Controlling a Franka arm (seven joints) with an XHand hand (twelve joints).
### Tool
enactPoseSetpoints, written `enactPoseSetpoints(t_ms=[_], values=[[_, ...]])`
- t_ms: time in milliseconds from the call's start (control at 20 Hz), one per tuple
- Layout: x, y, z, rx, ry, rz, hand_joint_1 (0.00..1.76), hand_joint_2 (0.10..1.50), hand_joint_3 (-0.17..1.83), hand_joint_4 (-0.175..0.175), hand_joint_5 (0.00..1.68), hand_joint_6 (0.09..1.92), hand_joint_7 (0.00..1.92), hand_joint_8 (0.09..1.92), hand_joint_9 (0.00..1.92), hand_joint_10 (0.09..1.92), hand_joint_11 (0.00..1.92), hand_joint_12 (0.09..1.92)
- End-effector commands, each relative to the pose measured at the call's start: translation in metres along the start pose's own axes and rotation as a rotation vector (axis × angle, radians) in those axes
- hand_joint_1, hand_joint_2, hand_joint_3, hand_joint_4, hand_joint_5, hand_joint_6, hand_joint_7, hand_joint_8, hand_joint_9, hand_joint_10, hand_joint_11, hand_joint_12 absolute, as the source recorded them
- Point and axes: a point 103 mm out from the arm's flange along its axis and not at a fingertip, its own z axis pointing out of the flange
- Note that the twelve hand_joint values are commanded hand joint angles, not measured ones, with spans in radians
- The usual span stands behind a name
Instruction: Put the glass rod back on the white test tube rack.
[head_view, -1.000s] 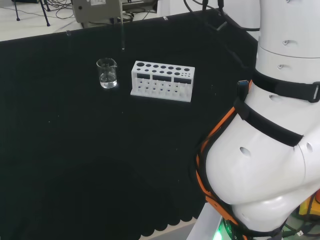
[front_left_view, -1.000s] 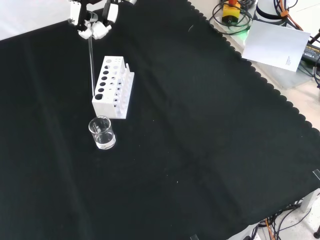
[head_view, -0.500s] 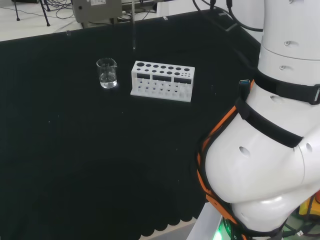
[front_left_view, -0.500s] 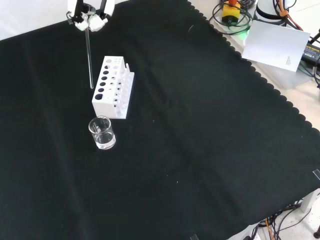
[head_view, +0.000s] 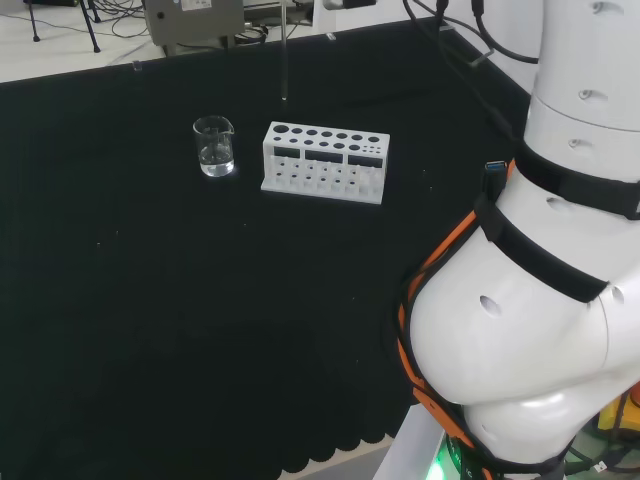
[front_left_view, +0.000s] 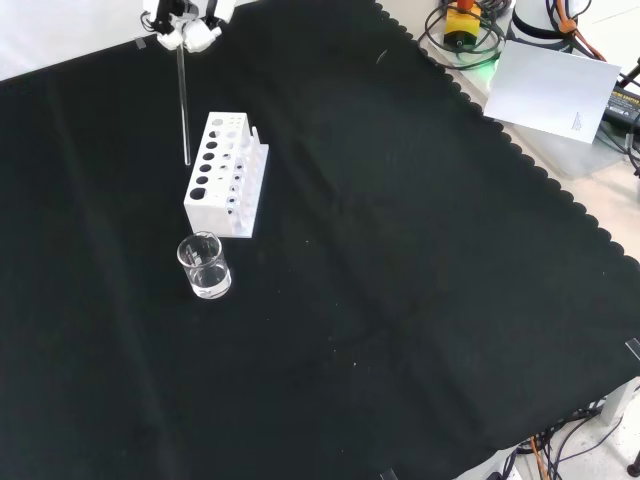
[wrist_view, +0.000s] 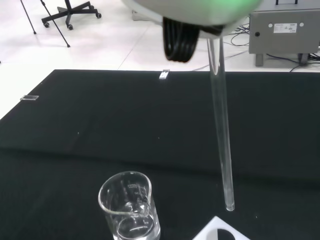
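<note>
At the top edge of the front view the hand (front_left_view: 190, 25) is shut on a clear glass rod (front_left_view: 184, 105), which hangs upright from it. The rod (head_view: 283, 55) hangs in the air above the white test tube rack (head_view: 324, 160), its lower tip over the rack's end nearest the beaker. In the wrist view the rod (wrist_view: 221, 125) ends just above a corner of the rack (wrist_view: 220, 233). The rack (front_left_view: 226, 174) lies flat on the black cloth, its round holes facing up.
A small clear glass beaker (head_view: 214, 146) with a little liquid stands beside the rack; it shows as beaker (front_left_view: 204, 266) in the front view and beaker (wrist_view: 129, 207) in the wrist view. The arm's white links (head_view: 540, 300) fill the right of the head view.
The hand has carried the rod level, away from the beaker toward the rack; in the head view it moved right, and its tip now hangs over the rack's end.
</note>
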Motion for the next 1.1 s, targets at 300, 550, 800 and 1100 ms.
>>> enactPoseSetpoints(t_ms=[300,550,800,1100], values=[[-0.003,-0.036,0.006,-0.011,-0.003,0.022,1.30,0.69,0.76,-0.175,1.07,0.79,1.15,1.21,1.71,0.96,1.75,0.87],[0.001,-0.042,0.006,-0.015,-0.002,0.015,1.30,0.69,0.76,-0.175,1.07,0.79,1.15,1.21,1.71,0.96,1.75,0.87],[0.006,-0.040,0.012,-0.005,-0.002,-0.001,1.30,0.69,0.76,-0.175,1.07,0.79,1.15,1.21,1.71,0.96,1.75,0.87],[0.010,-0.037,0.022,0.012,0.009,-0.014,1.30,0.69,0.76,-0.175,1.07,0.79,1.16,1.21,1.71,0.96,1.75,0.87]])
